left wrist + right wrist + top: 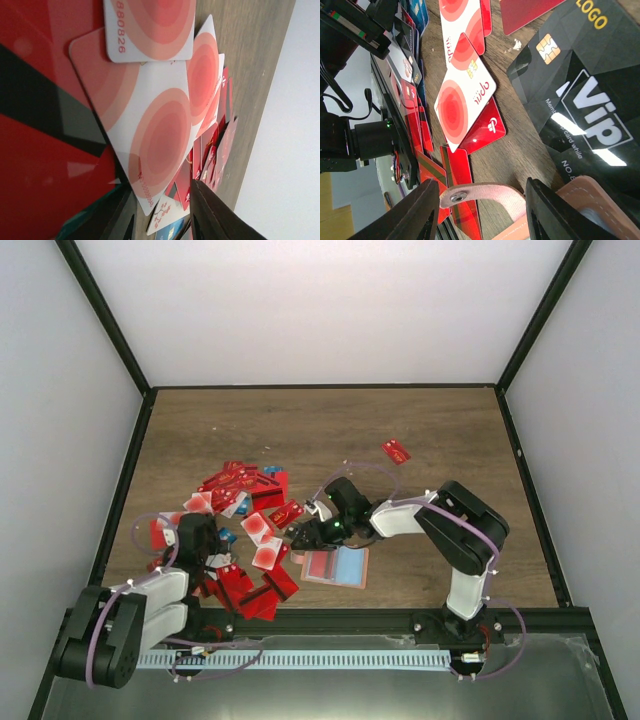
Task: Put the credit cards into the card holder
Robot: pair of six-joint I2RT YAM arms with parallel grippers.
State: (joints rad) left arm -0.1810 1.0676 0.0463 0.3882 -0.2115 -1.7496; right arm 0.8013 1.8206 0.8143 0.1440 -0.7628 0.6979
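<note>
The credit cards (240, 502) lie in a loose, mostly red heap at the table's left-centre. The card holder (336, 567) lies open to their right, showing its pink and light blue inside. My left gripper (200, 552) is down in the heap. In the left wrist view its jaws (160, 192) stand apart, with the corner of a pale card with red circles (150, 135) between them. My right gripper (302, 535) hovers at the holder's left edge, open. In the right wrist view the holder's pink snap strap (485, 194) arches between its fingers (420, 210), next to a black VIP card (580, 100).
A single red card (396, 451) lies apart toward the back right. Pale and red cards (465, 95) lie on the wood just beyond the right fingers. Black frame posts and white walls (300, 310) close in the table on three sides.
</note>
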